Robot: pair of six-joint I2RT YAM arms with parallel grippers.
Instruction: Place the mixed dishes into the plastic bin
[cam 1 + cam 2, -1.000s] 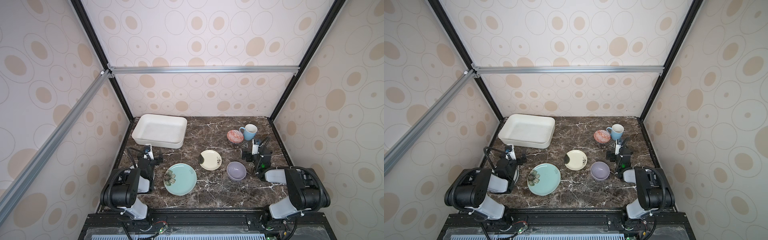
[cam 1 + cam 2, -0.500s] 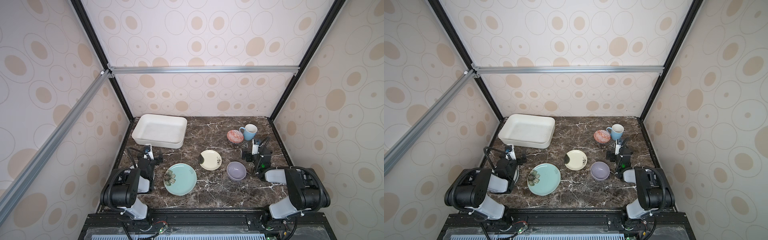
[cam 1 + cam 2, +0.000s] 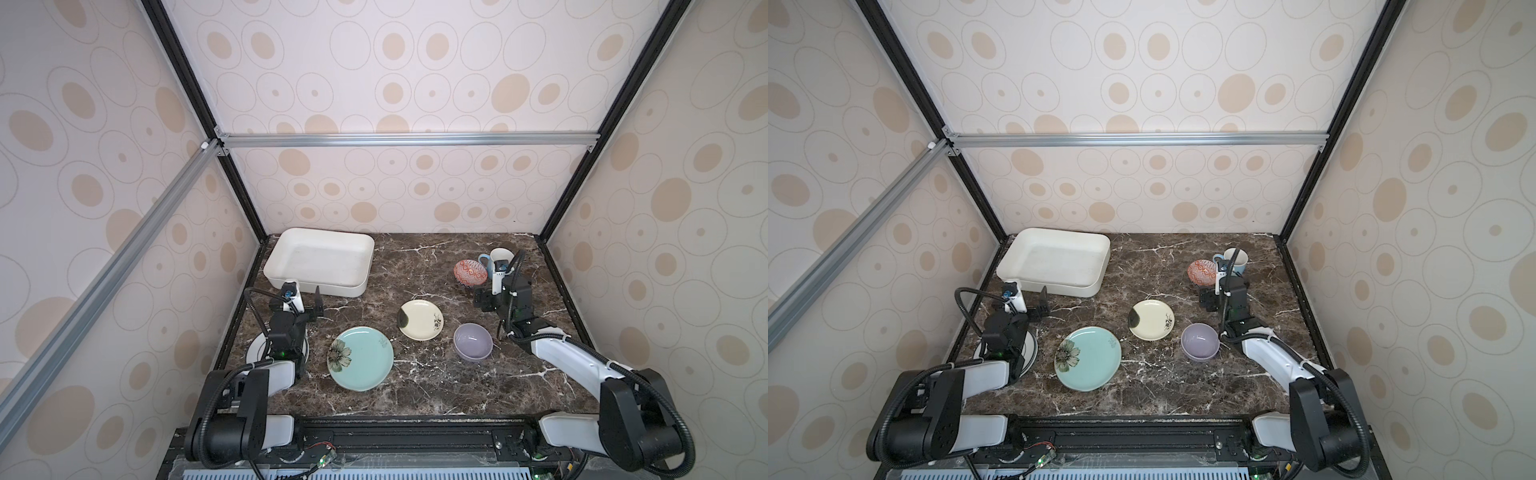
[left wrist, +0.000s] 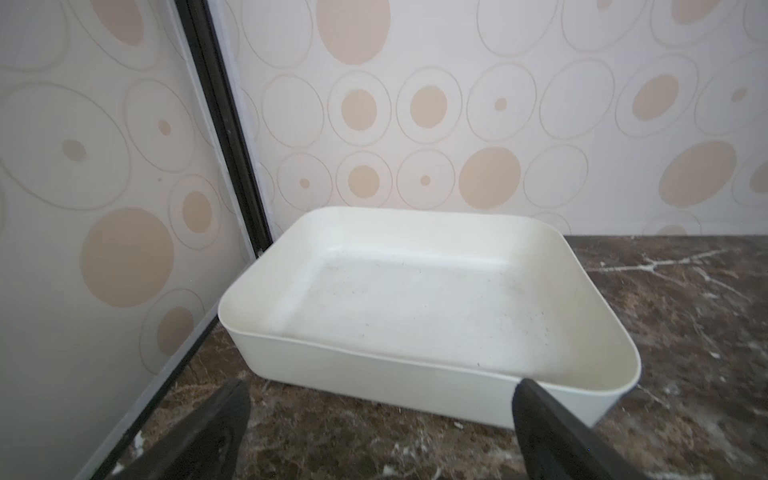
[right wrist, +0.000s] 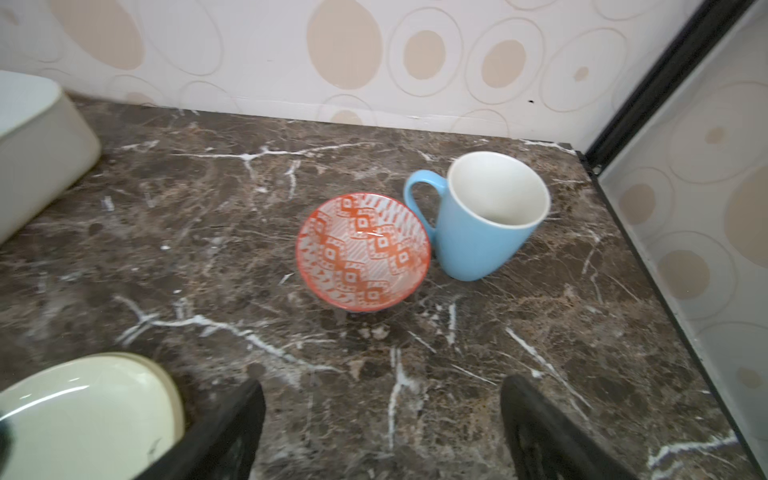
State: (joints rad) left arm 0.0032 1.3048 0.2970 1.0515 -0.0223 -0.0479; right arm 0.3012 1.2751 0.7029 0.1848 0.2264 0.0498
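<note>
The empty white plastic bin [image 3: 320, 266] [image 3: 1054, 259] [image 4: 415, 299] stands at the back left. My left gripper [image 3: 305, 301] [image 4: 380, 386] is open just short of its near wall. On the marble lie a teal flower plate [image 3: 361, 358] [image 3: 1088, 358], a small cream plate [image 3: 420, 320] [image 5: 83, 407] and a lavender bowl [image 3: 473, 341] [image 3: 1200, 341]. A red-patterned bowl [image 3: 469, 272] [image 5: 363, 253] and a light-blue mug [image 3: 1237, 259] [image 5: 486, 224] stand side by side at the back right. My right gripper [image 3: 494, 291] [image 5: 382, 384] is open and empty just in front of them.
A white blue-rimmed plate [image 3: 255, 353] [image 3: 1030, 349] lies mostly hidden under my left arm near the left wall. Patterned walls with black frame posts [image 5: 648, 83] close in the table on three sides. Bare marble [image 3: 415, 266] separates the bin from the red bowl.
My right gripper has moved away from the lavender bowl toward the red bowl and mug at the back. The left arm and all dishes are where they were.
</note>
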